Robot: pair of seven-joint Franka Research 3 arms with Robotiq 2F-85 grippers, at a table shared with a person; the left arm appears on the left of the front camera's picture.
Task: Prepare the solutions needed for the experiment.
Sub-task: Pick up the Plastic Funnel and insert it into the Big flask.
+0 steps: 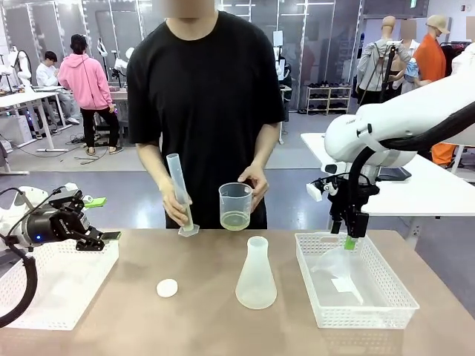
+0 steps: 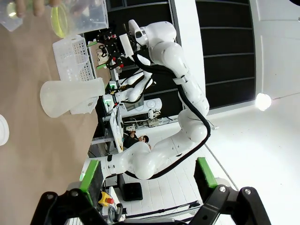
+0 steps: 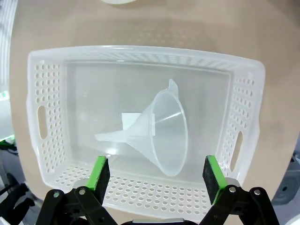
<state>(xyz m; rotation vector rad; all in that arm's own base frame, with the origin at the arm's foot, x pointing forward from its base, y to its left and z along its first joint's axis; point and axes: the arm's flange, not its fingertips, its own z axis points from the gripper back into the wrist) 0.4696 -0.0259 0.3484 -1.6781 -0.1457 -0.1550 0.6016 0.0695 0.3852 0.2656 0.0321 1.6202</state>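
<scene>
The solutions (image 1: 235, 220) are a shallow pale yellow-green layer in a translucent beaker (image 1: 236, 205) that the person holds in one hand above the far table edge. The person's other hand tilts a graduated cylinder (image 1: 179, 193). The left wrist view shows the beaker (image 2: 75, 18) sideways. An empty conical flask (image 1: 256, 275) stands mid-table. My left gripper (image 1: 104, 219) hovers open over the left basket (image 1: 52, 282), turned toward the flask (image 2: 70, 96). My right gripper (image 1: 349, 239) hangs open, pointing down over a clear funnel (image 3: 161, 133) lying in the right basket (image 3: 140, 197).
A small white cap (image 1: 168, 288) lies on the brown table left of the flask. The right basket (image 1: 356, 315) sits at the table's right end. The person stands close behind the far edge. A white table stands behind on the right.
</scene>
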